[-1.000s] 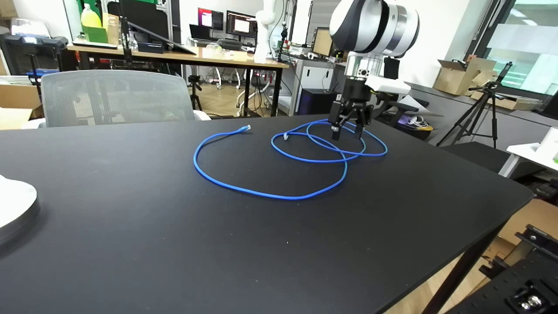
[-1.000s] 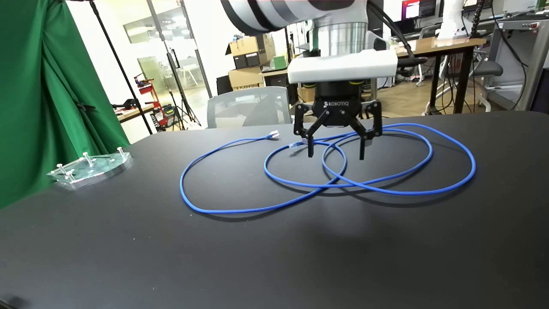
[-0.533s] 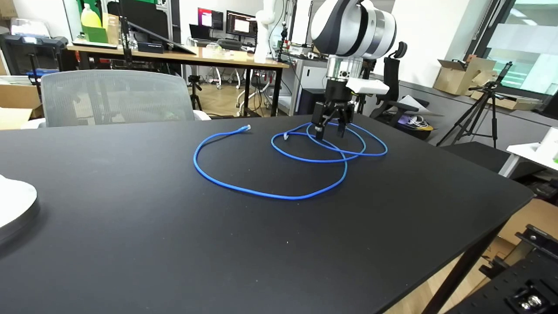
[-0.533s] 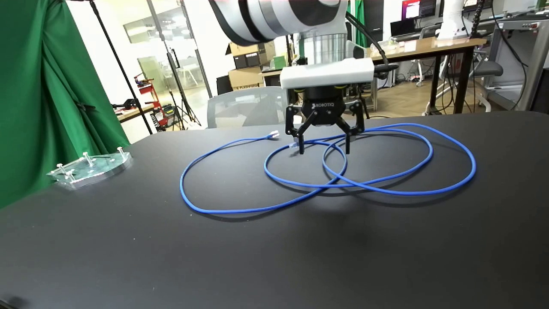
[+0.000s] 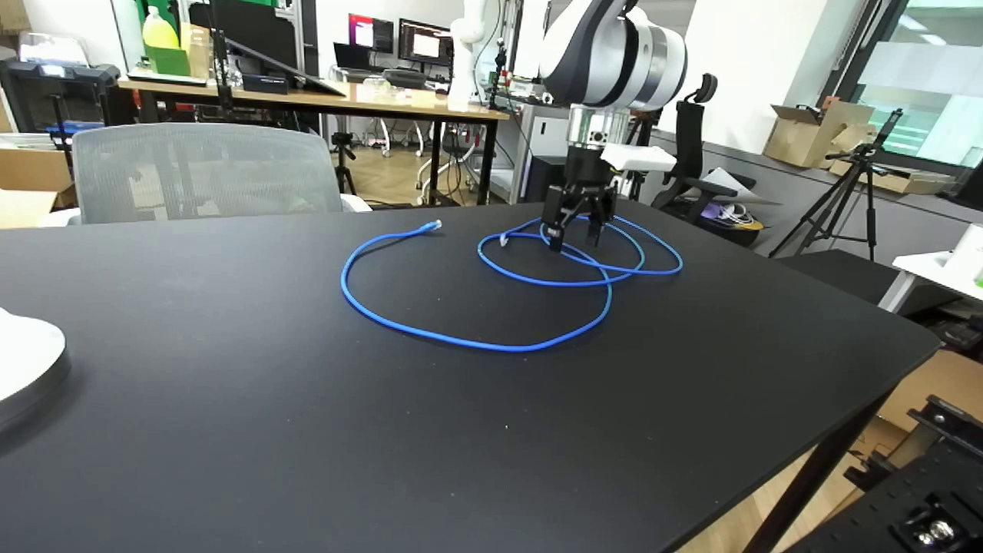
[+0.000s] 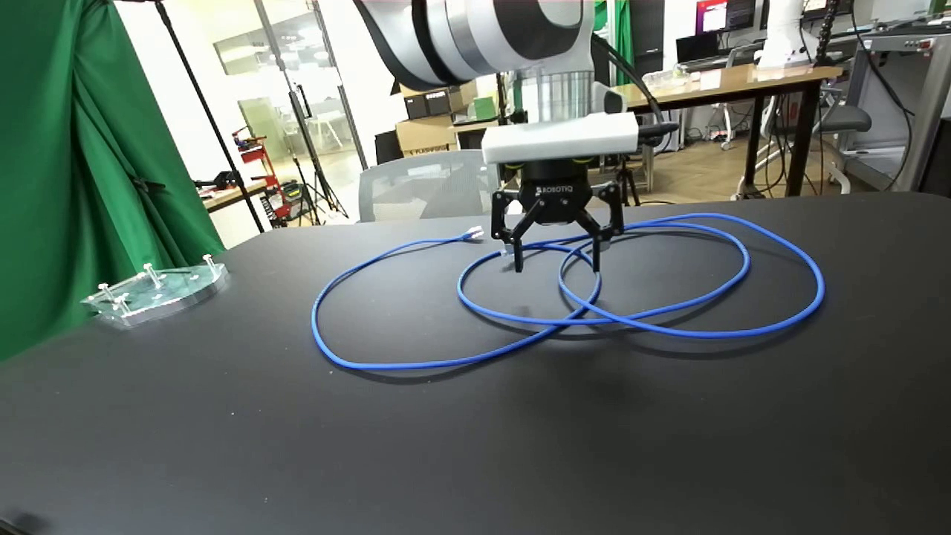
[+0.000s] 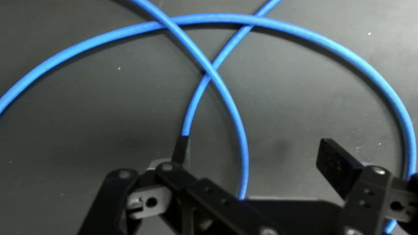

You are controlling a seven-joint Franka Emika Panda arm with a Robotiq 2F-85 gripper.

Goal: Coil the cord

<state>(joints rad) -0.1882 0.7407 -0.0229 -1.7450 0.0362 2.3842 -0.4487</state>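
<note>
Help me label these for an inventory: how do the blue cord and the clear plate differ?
Color: the cord is blue, while the plate is transparent. Shape: the cord is long, thin and looped over itself; the plate is a flat slab with upright pins. Place: the cord spreads beneath the open tool, while the plate lies off to one side. Both rest on the black table, ungripped.

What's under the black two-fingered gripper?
Beneath the gripper, a strand of thin, bright blue cord curves over the black tabletop. In the wrist view, the gripper covers where that strand continues.
</note>
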